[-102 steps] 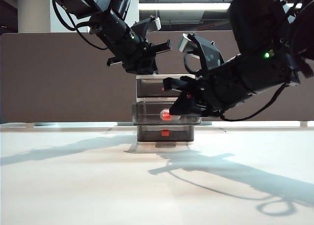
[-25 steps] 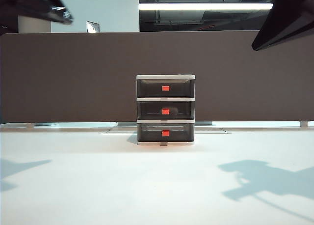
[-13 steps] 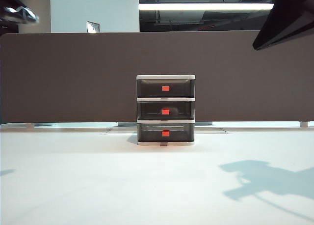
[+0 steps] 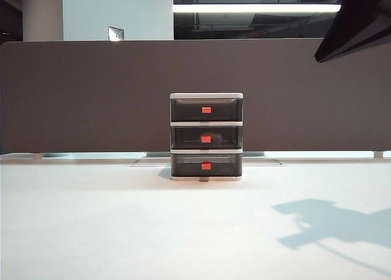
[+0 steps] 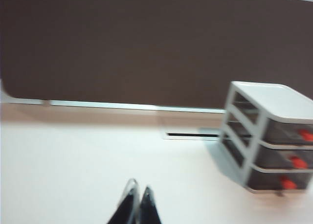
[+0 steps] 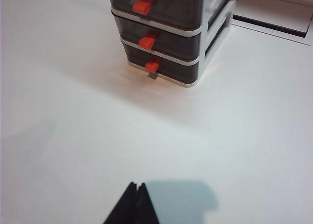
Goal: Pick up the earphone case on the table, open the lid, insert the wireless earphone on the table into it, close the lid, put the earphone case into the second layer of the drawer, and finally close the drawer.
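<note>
White table [image 4: 122, 231] holds closed drawer [image 4: 206, 137] (left gripper [image 5: 136, 204], right gripper [image 6: 135, 199] pinched).

Three-tier drawer [image 4: 206, 137] shut on white table [image 4: 122, 231], dark arm part [image 4: 357, 20] upper right

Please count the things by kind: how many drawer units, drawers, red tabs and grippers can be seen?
Drawer unit: 1
Drawers, all closed: 3 (top, middle, bottom)
Red tabs: 3, one on each drawer
Grippers: 2, both shut (left gripper, right gripper)
Total: 9
</note>
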You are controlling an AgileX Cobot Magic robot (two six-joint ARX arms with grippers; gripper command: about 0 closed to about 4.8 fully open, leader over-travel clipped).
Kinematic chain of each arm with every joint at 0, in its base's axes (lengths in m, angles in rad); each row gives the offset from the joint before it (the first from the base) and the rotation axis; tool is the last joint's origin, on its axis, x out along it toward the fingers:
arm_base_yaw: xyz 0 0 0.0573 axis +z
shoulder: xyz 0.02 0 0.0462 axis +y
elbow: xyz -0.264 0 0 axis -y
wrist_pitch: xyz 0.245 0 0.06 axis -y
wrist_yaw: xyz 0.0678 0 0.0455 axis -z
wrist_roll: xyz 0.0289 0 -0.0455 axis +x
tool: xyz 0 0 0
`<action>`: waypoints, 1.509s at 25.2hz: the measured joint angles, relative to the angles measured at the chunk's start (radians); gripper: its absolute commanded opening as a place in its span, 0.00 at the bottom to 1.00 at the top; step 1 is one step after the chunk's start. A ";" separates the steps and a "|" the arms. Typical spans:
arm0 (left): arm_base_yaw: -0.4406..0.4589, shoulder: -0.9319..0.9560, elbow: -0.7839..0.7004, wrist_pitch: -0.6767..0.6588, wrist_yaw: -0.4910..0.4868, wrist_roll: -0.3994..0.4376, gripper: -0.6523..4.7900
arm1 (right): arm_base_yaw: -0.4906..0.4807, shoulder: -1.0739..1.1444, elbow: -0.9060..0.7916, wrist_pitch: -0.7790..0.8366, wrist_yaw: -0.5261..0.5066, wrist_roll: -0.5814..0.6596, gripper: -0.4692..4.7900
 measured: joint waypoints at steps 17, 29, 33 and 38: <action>0.078 -0.145 -0.176 0.008 -0.001 0.024 0.11 | 0.000 -0.001 0.000 0.000 0.000 0.000 0.08; 0.078 -0.145 -0.176 0.006 -0.001 0.111 0.11 | 0.000 -0.001 0.000 0.000 0.000 0.000 0.08; 0.078 -0.145 -0.176 0.006 -0.001 0.112 0.11 | 0.000 -0.001 0.000 0.000 0.000 0.000 0.08; 0.078 -0.145 -0.176 0.005 -0.001 0.112 0.11 | 0.000 -0.001 0.000 0.000 0.000 0.000 0.08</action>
